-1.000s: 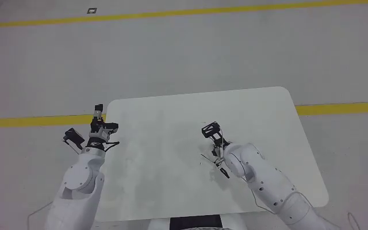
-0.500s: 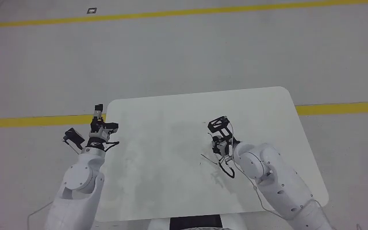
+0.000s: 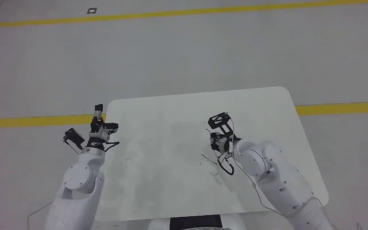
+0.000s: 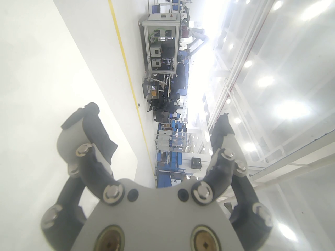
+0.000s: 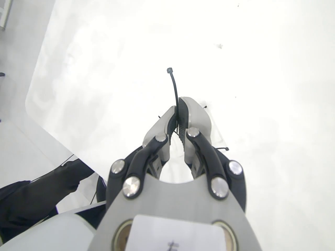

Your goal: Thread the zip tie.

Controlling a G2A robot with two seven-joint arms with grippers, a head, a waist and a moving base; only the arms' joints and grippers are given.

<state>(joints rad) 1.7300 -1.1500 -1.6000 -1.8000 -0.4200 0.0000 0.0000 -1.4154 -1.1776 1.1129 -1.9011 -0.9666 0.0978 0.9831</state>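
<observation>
The right end effector [image 5: 178, 105] was clenched on a black zip tie [image 5: 173, 84]. The strap poked out past its fingertips, head end outermost, above the white counter [image 5: 117, 40]. The left end effector [image 4: 155, 116] hung with its jaws spread wide, just beside the counter's left edge.

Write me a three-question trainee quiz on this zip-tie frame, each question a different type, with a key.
1. Multiple choice: the zip tie is A) lying free, B) clamped in the right jaws, C) clamped in the left jaws.
2. True or false: the left jaws are shut.
3. Fill in: the end poking out past the tips of the right jaws is the tie's ____.
Key: 1 B; 2 false, they stand open and empty; 3 head.
</observation>
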